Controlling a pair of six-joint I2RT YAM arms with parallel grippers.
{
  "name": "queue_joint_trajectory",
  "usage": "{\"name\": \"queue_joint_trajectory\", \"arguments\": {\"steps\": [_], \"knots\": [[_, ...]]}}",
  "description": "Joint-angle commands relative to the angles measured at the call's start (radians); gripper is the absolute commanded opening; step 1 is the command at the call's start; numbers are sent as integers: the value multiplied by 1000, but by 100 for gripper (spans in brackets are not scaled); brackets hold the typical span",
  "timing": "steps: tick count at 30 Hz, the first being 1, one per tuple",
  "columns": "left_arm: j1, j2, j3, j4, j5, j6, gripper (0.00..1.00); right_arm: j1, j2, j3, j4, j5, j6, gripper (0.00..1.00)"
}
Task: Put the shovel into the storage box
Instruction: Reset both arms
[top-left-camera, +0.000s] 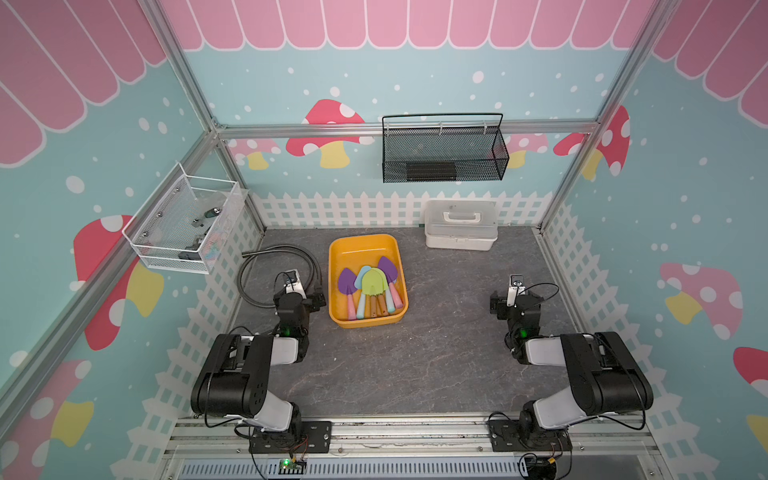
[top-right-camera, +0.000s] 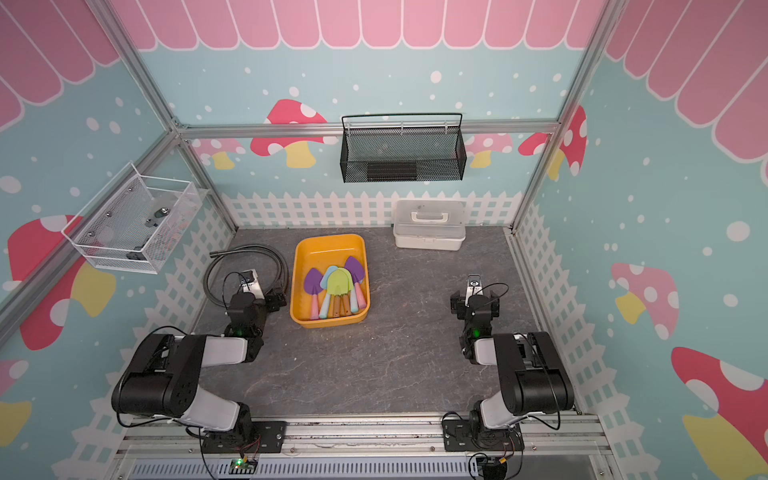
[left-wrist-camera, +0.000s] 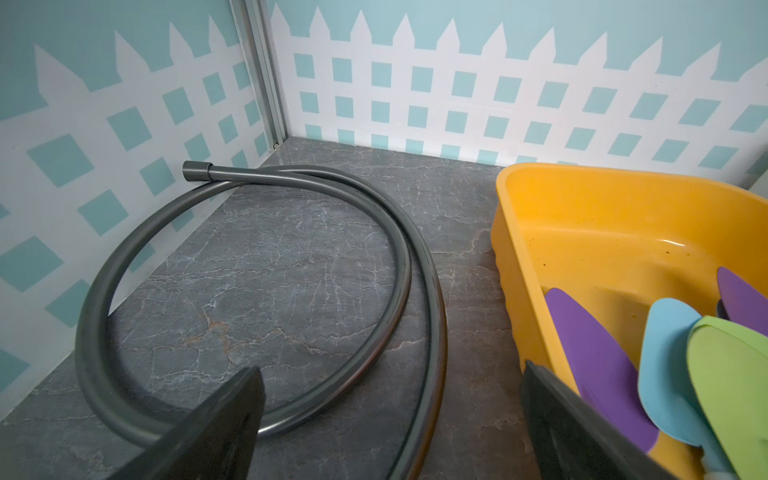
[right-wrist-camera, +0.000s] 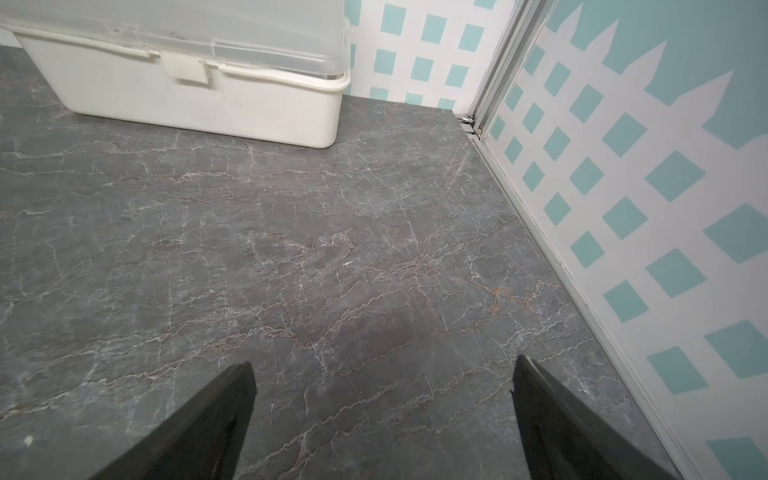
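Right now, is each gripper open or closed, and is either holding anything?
Left gripper: open, holding nothing.
Right gripper: open, holding nothing.

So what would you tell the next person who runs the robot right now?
The left gripper is open and empty, low over the table, right beside the storage box.
The right gripper is open and empty, well away from the box.
The shovels, with purple, blue and green heads, lie piled in the storage box, handles toward the robot.
Done: no shovel shows outside the box, so the job looks finished.
Left: probably nothing. The pile overlaps, so the exact count is unclear.
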Motion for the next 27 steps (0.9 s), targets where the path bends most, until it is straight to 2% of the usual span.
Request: {"name": "queue_joint_trajectory", "arguments": {"steps": [1,19,27], "knots": [[-3,13,18,13,-2,13,99,-7,1,0,40,-21,-5,99],[-29,7,27,-10,-28,40,99,-9,-2,-4,44,-21,-6,99],[-29,7,27,-10,-29,40,99,-26,-5,0,34,-57,0,99]]}}
